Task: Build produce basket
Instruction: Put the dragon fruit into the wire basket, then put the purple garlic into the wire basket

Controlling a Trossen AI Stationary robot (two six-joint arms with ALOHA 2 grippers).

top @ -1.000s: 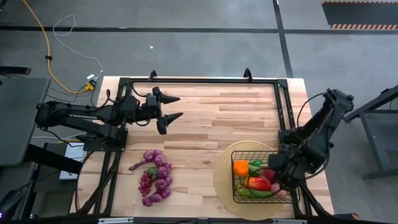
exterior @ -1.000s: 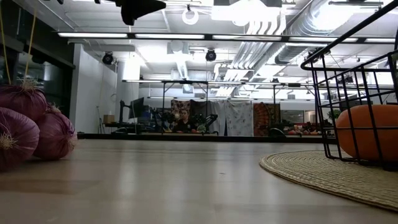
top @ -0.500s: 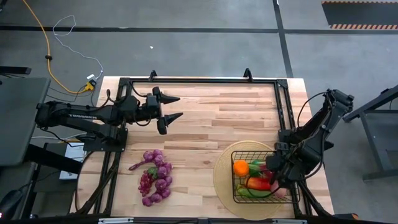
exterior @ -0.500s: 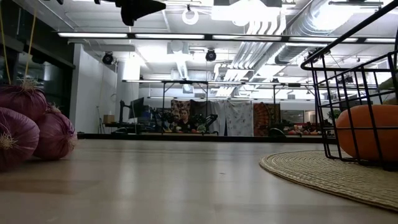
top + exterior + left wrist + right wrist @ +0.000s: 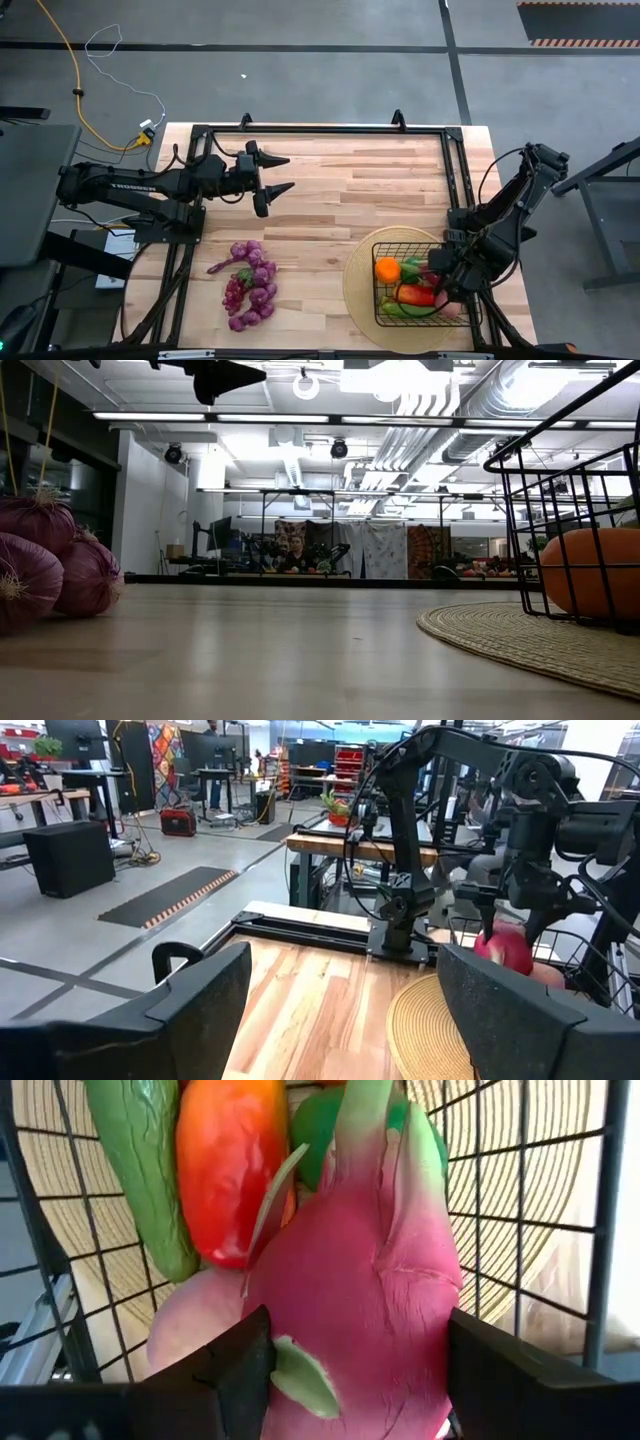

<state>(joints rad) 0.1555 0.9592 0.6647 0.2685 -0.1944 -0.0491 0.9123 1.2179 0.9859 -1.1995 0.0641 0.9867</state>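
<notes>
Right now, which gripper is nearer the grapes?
Left. The left gripper hovers over bare table just beyond the grapes; the right gripper is across the table at the basket, around the dragon fruit.

Two dark jointed arms, black cables looped alongside; pointed black fingers (image 5: 277,159).

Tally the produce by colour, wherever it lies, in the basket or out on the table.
Purple grape bunch and onion string, on the bare table: 2
Orange fruit: 1
Red pepper: 1
Pink dragon fruit, between the right claw's fingers: 1
Green pieces in the basket: at least 2
Total: at least 7
</notes>
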